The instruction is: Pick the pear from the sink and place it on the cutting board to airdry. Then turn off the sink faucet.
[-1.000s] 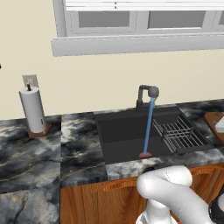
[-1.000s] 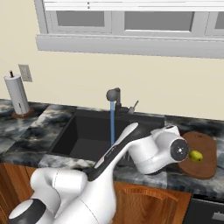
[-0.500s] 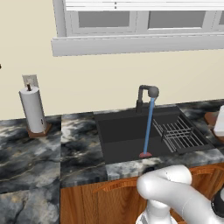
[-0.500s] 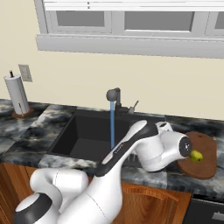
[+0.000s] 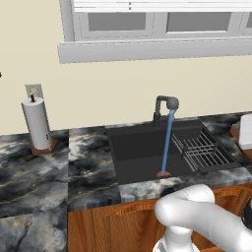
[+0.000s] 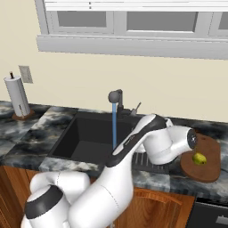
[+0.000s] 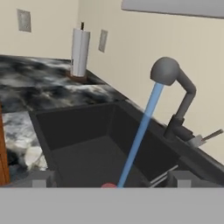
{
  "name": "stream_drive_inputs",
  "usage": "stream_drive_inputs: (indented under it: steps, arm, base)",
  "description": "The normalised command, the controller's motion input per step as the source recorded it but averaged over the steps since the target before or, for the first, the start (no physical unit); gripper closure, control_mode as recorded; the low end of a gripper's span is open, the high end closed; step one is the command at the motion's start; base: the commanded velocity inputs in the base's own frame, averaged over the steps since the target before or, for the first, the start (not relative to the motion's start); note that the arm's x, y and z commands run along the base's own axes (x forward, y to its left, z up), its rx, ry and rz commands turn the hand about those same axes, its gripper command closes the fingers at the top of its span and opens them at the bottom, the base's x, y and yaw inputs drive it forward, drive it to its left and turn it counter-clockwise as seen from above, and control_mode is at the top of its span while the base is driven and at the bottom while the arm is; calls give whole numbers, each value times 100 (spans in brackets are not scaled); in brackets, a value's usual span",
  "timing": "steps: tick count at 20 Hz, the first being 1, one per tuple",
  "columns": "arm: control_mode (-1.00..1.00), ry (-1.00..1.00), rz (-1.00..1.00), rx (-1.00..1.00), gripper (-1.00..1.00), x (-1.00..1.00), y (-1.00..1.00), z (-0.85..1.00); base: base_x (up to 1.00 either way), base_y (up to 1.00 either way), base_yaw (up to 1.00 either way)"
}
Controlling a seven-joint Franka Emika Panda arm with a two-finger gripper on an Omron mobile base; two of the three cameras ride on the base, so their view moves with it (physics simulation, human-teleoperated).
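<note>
Resting on the cutting board point(image 6: 208, 161), pear point(image 6: 199, 158) (yellow-green) sits beside the hand.

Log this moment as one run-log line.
pear: on board | faucet: running into sink | gripper: cannot tell, faces faucet | next: shut faucet off

yellow-green pear point(image 6: 199, 158) sits on the reddish-brown cutting board point(image 6: 209, 169), right of the dark sink point(image 6: 84, 138). sink faucet point(image 6: 116, 99) pours a thin blue stream.
</note>
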Motion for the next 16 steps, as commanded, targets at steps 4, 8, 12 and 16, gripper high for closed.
stream_drive_inputs:
  steps: [4, 8, 12, 16]
  arm:
    - [-100, 9, 2, 0, -100, 55, 12, 0]
    - [-100, 8, 5, 0, -100, 52, 9, -3]
    - [-100, 5, 12, 0, -100, 42, 0, -8]
    - [-100, 4, 15, 0, -100, 40, 0, -7]
  base:
    - [0, 0, 0]
    - [0, 0, 0]
    - [0, 0, 0]
    - [0, 0, 0]
